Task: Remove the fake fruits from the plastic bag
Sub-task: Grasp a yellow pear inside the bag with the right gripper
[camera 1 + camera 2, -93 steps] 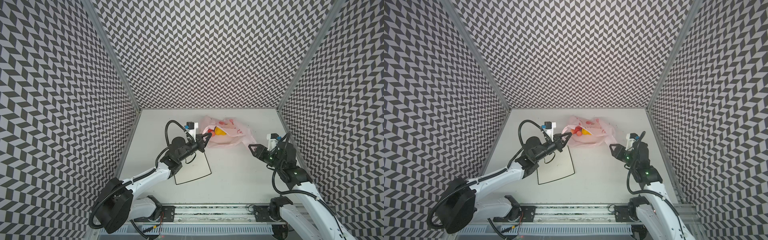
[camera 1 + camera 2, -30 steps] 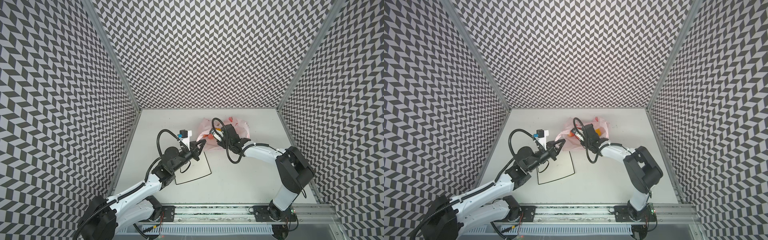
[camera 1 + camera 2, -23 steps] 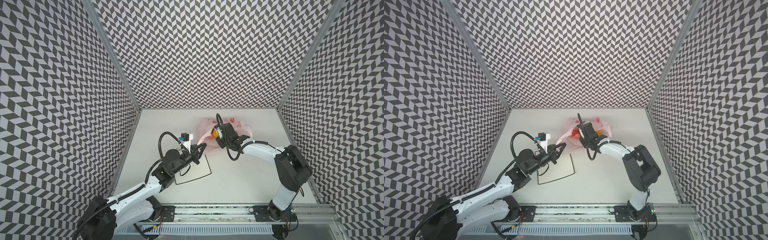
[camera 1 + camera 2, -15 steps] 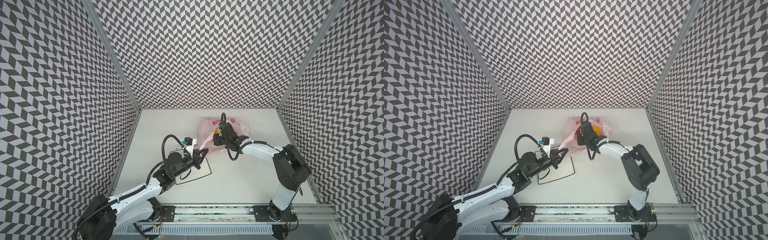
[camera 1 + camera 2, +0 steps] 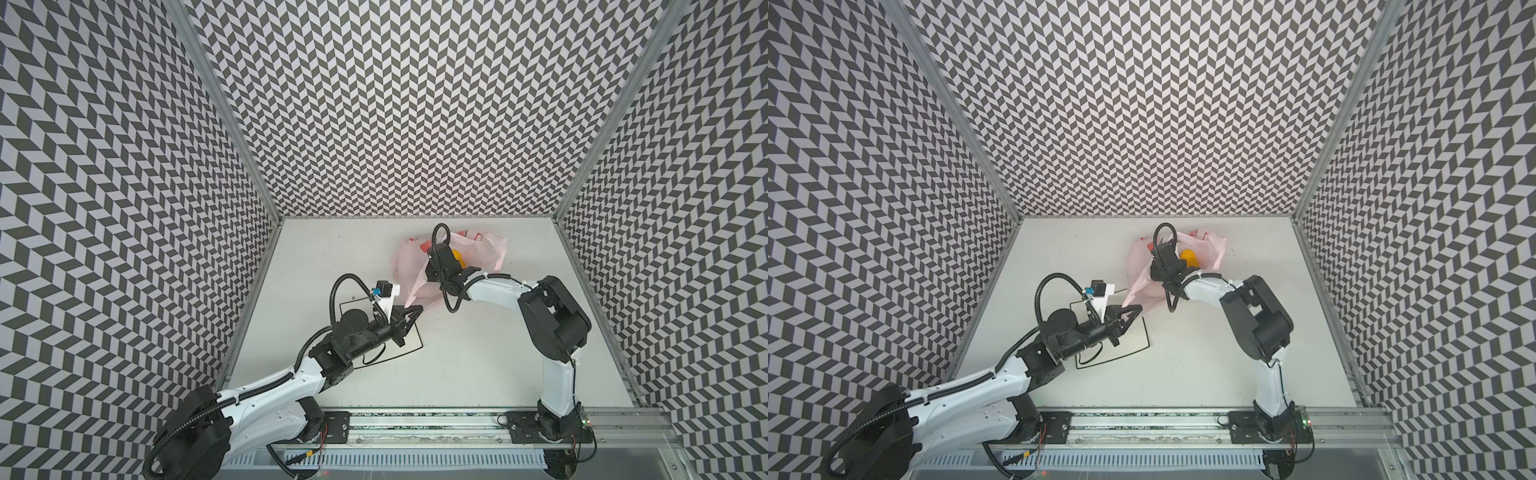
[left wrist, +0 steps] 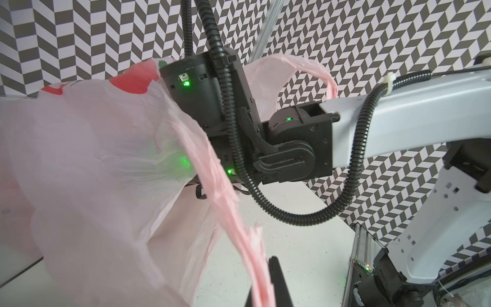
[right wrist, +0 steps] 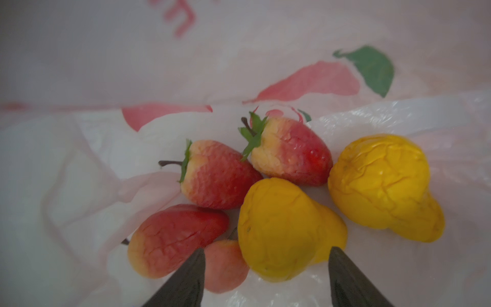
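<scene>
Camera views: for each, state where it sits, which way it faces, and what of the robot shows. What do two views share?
Both top views: above the table's front, looking down; both arms show whole, left gripper pinching the plastic bag.
Left wrist: behind the left gripper, facing the bag and the right arm that reaches into it.
Right wrist: inside the bag, facing the fake fruits; only the fingers of the open right gripper show.
Shared: a yellow pear, in a top view and the right wrist view.

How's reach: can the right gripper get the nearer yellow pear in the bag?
Probably yes. The right gripper is inside the plastic bag, jaws open astride the pear, nothing between; the left gripper holds the bag's handle.
</scene>
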### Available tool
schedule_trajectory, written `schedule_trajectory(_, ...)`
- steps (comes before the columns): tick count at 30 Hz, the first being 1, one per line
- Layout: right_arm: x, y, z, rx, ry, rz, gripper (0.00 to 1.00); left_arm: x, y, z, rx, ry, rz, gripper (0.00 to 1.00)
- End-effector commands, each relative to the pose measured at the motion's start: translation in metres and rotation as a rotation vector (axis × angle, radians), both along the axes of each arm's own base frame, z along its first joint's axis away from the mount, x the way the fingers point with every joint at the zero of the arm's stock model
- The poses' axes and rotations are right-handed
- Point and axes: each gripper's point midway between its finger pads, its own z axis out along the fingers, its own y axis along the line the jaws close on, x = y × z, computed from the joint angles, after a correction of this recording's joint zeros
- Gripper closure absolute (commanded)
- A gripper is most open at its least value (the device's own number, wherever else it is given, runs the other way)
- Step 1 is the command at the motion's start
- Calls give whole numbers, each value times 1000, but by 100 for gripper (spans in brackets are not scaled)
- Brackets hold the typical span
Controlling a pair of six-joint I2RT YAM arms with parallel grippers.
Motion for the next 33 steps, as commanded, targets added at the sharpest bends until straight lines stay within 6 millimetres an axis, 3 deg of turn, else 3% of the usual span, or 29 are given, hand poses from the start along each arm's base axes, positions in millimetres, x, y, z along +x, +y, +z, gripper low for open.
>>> schedule_trajectory(1,15,-11,-2,-67,-38,-54,24,-4,-7,11,-18,-32,-31,100)
schedule_trajectory(9,33,-1,-28,-63,14,-36,13,-5,-9,18,-26,-40,-42,100)
schedule_trajectory(18,39,-16,-57,-104,83,-68,10,-2,-5,20,-37,-39,-11,100)
schedule_trajectory(24,40,-29,-66,-120,141,-30,26,12,-3,17,-50,-26,57,100)
schedule_trajectory(33,20,-31,-21,-65,101,93,53,35,0,19,-57,-22,164,100)
